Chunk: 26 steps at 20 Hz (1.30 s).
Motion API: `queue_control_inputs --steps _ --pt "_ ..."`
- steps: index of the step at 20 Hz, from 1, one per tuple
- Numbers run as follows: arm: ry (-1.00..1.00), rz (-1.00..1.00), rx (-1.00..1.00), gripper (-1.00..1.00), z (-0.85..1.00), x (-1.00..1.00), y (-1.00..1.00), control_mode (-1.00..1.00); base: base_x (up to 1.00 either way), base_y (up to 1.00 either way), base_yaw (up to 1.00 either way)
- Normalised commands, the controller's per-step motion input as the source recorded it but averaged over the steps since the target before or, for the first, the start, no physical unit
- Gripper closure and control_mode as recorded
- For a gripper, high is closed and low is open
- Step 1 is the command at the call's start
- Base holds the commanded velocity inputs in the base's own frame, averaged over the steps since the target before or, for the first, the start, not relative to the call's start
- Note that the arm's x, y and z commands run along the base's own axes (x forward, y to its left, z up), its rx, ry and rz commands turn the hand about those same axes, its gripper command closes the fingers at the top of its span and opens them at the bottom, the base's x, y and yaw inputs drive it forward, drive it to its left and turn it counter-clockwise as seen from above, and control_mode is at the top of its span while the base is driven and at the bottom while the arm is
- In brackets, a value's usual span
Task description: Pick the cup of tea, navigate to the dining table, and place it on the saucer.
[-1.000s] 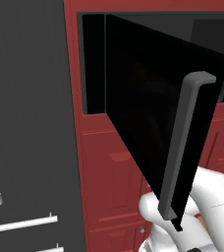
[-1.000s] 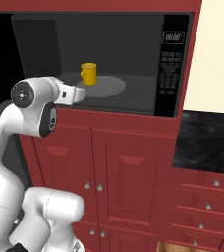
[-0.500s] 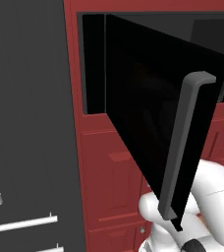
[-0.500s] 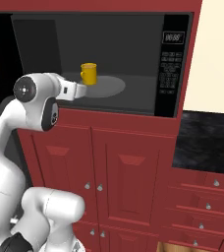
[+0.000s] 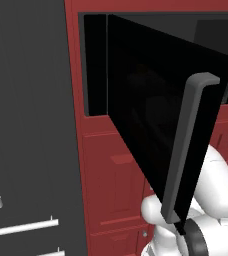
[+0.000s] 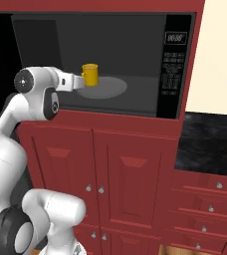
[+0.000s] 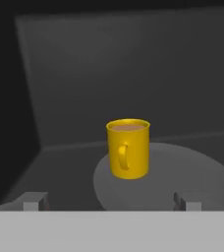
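The open microwave door (image 5: 156,115) is standing out at the left, its grey handle (image 5: 188,150) hanging in front of the robot's white arm. In the right base view, the gripper (image 6: 78,81) is reaching into the microwave (image 6: 105,60), its fingers set wide apart and gripping nothing. Just beyond them the cup of tea (image 7: 128,148) is sitting upright on the grey turntable (image 7: 182,172), handle facing the hand, brownish liquid showing at the rim. Farther right, the control panel (image 6: 173,64) is flanking the cavity, with red cabinets (image 6: 110,184) below and a black counter (image 6: 210,144) at the far right.
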Motion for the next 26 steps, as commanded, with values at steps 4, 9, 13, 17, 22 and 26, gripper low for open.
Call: queue_control_inputs --steps 4,9,13,17,22,26 --pt "0.00 0.00 -0.02 -1.00 0.00 0.16 0.01 -1.00 0.00 0.00 0.00" --pt "0.00 0.00 0.04 -1.00 0.00 0.14 -0.24 -1.00 0.00 0.00 0.00" --pt "0.00 0.00 0.00 -1.00 -0.01 0.08 -0.03 -1.00 0.00 0.00 0.00" --pt "0.01 0.00 -0.02 -1.00 -0.05 0.25 0.03 -1.00 0.00 0.00 0.00" --pt "0.09 0.00 0.00 -1.00 0.00 0.43 0.04 -1.00 0.00 0.00 0.00" --pt "0.03 0.00 0.00 -1.00 0.00 0.42 0.00 -1.00 0.00 0.00 0.00"
